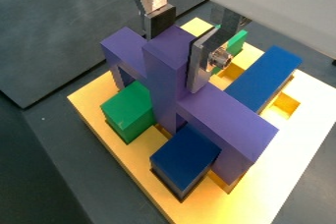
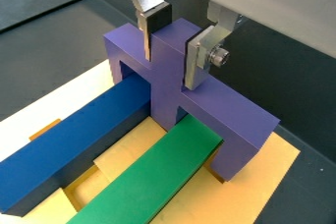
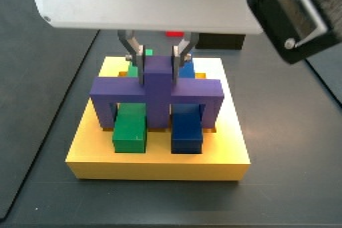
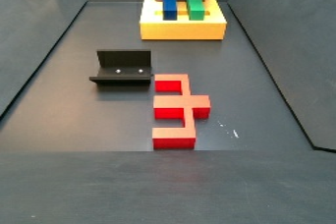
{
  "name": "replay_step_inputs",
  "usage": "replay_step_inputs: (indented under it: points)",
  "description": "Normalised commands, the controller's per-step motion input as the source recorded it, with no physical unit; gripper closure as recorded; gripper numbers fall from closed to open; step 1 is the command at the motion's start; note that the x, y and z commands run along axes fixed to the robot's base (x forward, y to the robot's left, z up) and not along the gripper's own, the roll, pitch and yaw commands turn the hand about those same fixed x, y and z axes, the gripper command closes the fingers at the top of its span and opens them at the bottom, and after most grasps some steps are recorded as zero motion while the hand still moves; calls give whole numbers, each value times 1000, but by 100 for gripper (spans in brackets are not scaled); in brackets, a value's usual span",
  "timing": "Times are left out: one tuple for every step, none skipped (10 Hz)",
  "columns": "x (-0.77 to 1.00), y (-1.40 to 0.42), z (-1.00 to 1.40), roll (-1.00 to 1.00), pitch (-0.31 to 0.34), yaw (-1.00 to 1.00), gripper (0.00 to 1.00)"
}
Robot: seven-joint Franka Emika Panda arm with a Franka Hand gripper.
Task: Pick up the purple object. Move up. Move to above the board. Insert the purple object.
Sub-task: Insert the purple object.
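Purple object (image 1: 184,95): bridging green bar (image 1: 130,109) and blue bar (image 1: 186,158) on the board (image 1: 92,100).
Gripper (image 1: 180,41): narrow, fingers flanking its post.
Advice: press straight down, release only once the legs appear fully seated.

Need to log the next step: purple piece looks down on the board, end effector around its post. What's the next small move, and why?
Probably keep the end effector closed and press straight down. In both wrist views its fingers flank the central post of the purple object, whose legs already stand on the board, straddling the green bar and blue bar. Whether the legs are fully seated cannot be told.
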Motion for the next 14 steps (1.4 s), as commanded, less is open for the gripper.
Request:
replay_step_inputs:
  points:
    - [46,0,0,0,0,86,100]
    - [0,-29,-17,0,0,69,100]
    - [-37,-91,-77,0,-7,0,100]
    - [-9,-117,-69,0,0,0,100]
    - [0,-91,-63,-17,-19,0,100]
    - [49,0,-149,0,-26,0,100]
    - [20,0,-297,0,-53,0,100]
    - [129,0,-369,6,-23,0,100]
    - [34,0,-423,21,-37,0,100]
    - [0,0,-457,20,-54,0,100]
    - [0,0,-414,0,-86,0,100]
    - [109,-134,-166,0,-6,140,100]
    - [197,-100,-129,0,0,177,100]
    - [137,0,-183,0,-16,31,100]
